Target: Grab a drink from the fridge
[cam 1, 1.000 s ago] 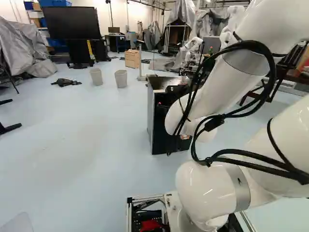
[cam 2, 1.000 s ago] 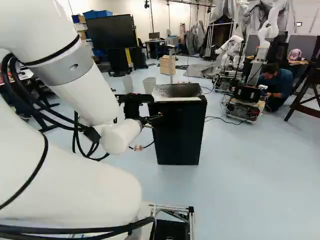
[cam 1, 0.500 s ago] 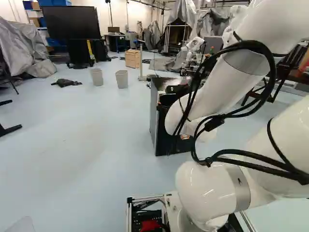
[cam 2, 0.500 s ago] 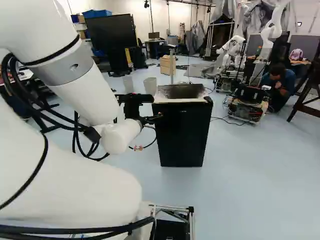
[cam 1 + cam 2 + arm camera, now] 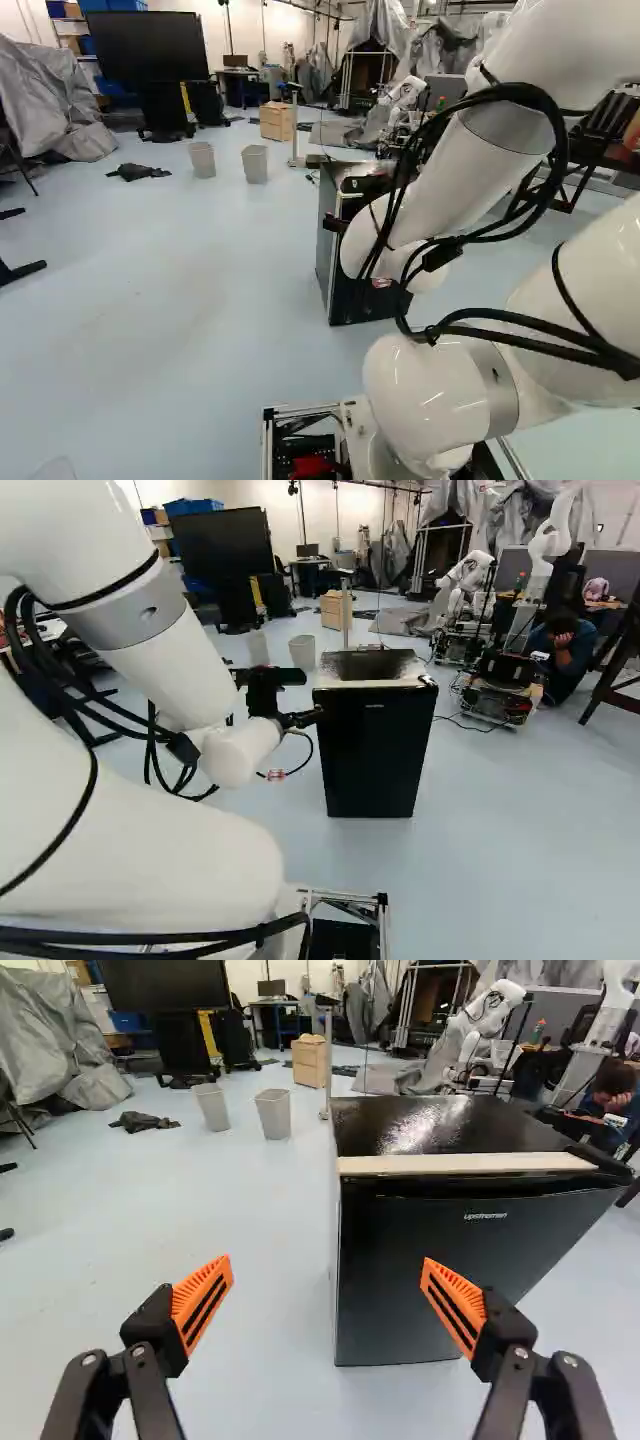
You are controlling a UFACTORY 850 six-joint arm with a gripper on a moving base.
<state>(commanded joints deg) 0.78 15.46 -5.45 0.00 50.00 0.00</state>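
base [image 5: 342, 940] has rolled, folks! tool [image 5: 328, 1260] spread wide, nothing held; fridge [image 5: 430, 1125] ahead, door [image 5: 390, 1260] shut, drink unseen. looks like the approach; next, line up on that door's edge.

Bright light is filling the room; glare is streaking the fridge top [image 5: 430, 1125] and glinting off the arm [image 5: 430, 385].

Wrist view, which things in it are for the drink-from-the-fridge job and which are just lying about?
For the job:
- black mini fridge
- gripper, open
(No drink shows.)

Just lying about:
- two wastebaskets
- dark crumpled cloth on the floor
- small wooden cabinet
- large black screen
- grey sheeting
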